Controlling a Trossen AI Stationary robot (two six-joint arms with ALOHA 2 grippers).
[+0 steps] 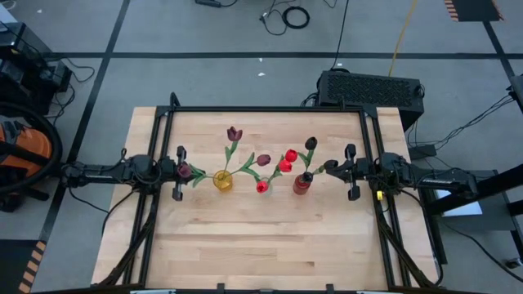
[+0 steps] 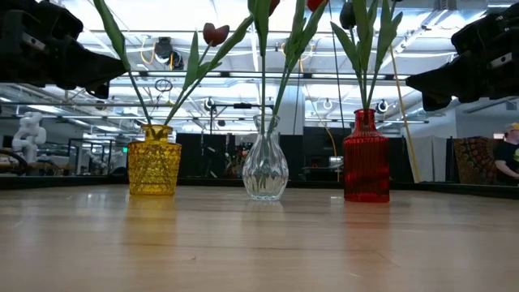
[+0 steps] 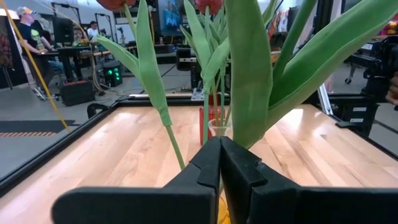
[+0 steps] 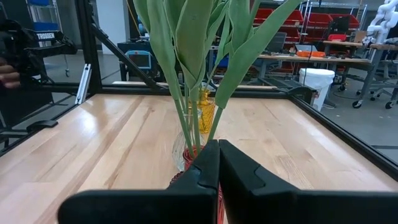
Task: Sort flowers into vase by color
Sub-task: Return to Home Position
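Flowers (image 1: 263, 160): artificial tulips, all standing stem-down in three vases in a row on the surface (image 1: 245, 245); red heads are in the clear vase (image 2: 265, 169), maroon heads in the yellow vase (image 2: 154, 160) just to one side of it, and near-black heads in the red vase (image 2: 366, 158) on the other side. Handling, as judged: light, with thin springy stems and soft heads that would crush, so best pinched on bare stem beneath the leaves. Left end effector (image 3: 219, 142), fingers pressed together on nothing, hangs beyond the yellow vase from the clear vase; right end effector (image 4: 219, 144), likewise closed and empty, hangs beyond the red vase.
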